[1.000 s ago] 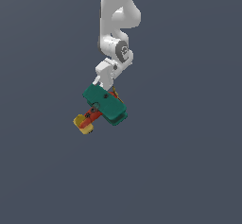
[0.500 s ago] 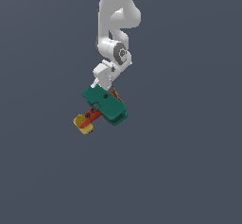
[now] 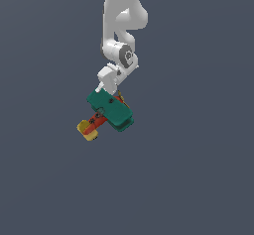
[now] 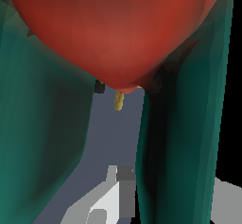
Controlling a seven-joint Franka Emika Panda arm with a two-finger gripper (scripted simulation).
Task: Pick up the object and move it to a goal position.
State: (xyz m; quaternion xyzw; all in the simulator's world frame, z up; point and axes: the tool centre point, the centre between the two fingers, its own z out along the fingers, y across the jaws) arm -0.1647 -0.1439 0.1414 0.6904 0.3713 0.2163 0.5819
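Observation:
The object [image 3: 110, 112] is a toy airplane with a broad teal wing, a red body and a yellow tail piece [image 3: 87, 129], seen at the middle of the exterior view. My gripper [image 3: 110, 91] comes down on it from above, with the white hand touching the wing's upper edge. The wing hides only one of the fingertips. In the wrist view the red body [image 4: 113, 34] fills the frame from very close, with teal wing surfaces [image 4: 42, 133] on both sides and the small yellow propeller [image 4: 118, 100] behind it.
A plain dark grey ground [image 3: 198, 169] surrounds the airplane. A light grey blocky shape [image 4: 113, 199] shows at the edge of the wrist view. No goal marker shows.
The hand came down slightly onto the wing, then stopped. The airplane has not moved.

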